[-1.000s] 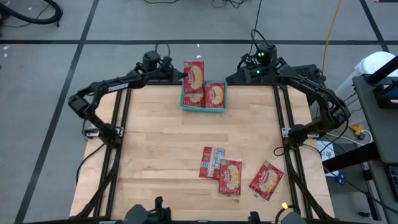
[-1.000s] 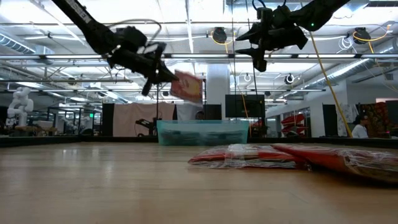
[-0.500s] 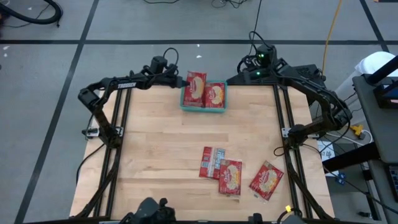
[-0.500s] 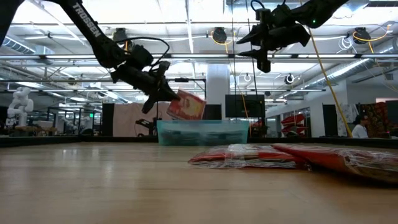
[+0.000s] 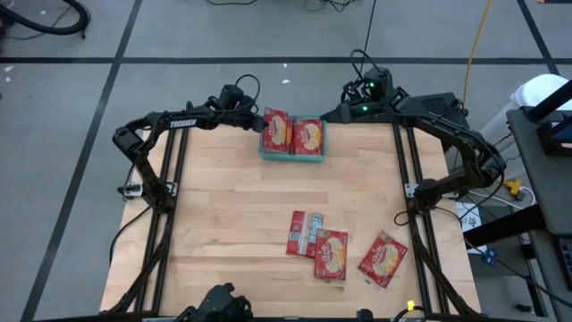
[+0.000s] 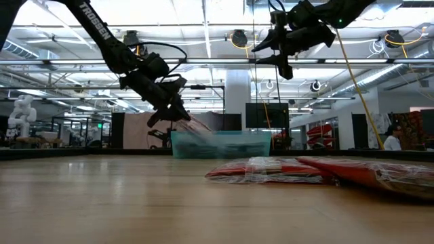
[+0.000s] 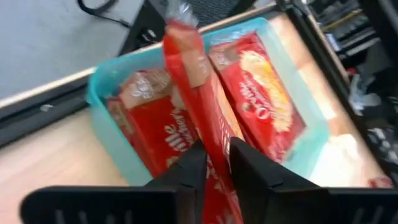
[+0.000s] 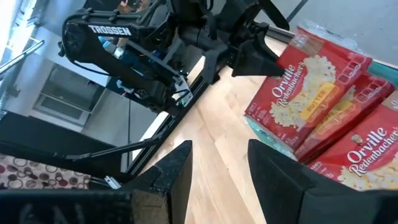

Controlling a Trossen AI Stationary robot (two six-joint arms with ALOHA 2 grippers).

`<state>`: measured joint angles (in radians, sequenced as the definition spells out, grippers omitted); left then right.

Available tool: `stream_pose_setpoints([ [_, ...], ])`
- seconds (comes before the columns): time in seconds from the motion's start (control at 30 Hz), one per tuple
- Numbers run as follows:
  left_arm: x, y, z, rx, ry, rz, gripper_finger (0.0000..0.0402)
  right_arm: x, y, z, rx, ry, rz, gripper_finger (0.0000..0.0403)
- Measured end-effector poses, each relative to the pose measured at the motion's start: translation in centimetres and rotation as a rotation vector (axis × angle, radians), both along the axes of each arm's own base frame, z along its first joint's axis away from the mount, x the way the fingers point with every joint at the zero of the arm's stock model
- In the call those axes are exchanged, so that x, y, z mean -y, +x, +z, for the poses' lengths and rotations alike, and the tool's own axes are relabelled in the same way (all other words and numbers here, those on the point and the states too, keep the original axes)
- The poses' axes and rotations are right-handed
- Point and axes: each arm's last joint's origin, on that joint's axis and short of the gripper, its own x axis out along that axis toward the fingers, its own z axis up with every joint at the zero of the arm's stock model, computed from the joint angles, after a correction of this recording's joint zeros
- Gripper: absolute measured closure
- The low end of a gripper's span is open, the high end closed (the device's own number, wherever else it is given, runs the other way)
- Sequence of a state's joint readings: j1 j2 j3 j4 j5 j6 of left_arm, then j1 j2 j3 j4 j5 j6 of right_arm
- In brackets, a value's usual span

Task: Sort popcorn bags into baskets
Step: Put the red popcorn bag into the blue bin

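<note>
The left gripper reaches over the far-left rim of the teal basket, its fingers on either side of a popcorn bag held edge-on above the basket's contents. The bag slants down into the basket, so this is probably the drop-off; whether the fingers still pinch the bag or have just begun to part cannot be told. Holding the bag by one end lets its free end enter the basket first.

Two more bags lie flat in the basket, a left one and a right one, label up and side by side, filling most of the floor; the new bag will likely land on top of them.

The right gripper waits high beyond the basket's far-right corner, fingers apart and holding nothing.

Three bags rest near the table's front edge, well apart from the basket, not yet sorted.
</note>
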<state>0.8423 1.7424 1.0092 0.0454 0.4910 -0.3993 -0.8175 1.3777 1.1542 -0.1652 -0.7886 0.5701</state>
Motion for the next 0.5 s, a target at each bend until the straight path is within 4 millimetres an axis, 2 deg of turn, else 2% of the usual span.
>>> stream_pose_setpoints([
  [0.2, 0.2, 0.3, 0.0, -0.036, 0.087, -0.025, 0.0287, -0.6, 0.8, 0.2, 0.002, -0.007, -0.018, 0.0257],
  [0.4, 0.2, 0.1, -0.2, -0.084, 0.098, 0.01, 0.0219, -1.3, 1.5, 0.1, -0.009, -0.007, -0.019, 0.0257],
  [0.5, 0.2, -0.2, 0.3, -0.093, 0.137, 0.011, 0.0186, -1.7, 1.8, 0.1, -0.01, -0.002, -0.008, 0.0257],
])
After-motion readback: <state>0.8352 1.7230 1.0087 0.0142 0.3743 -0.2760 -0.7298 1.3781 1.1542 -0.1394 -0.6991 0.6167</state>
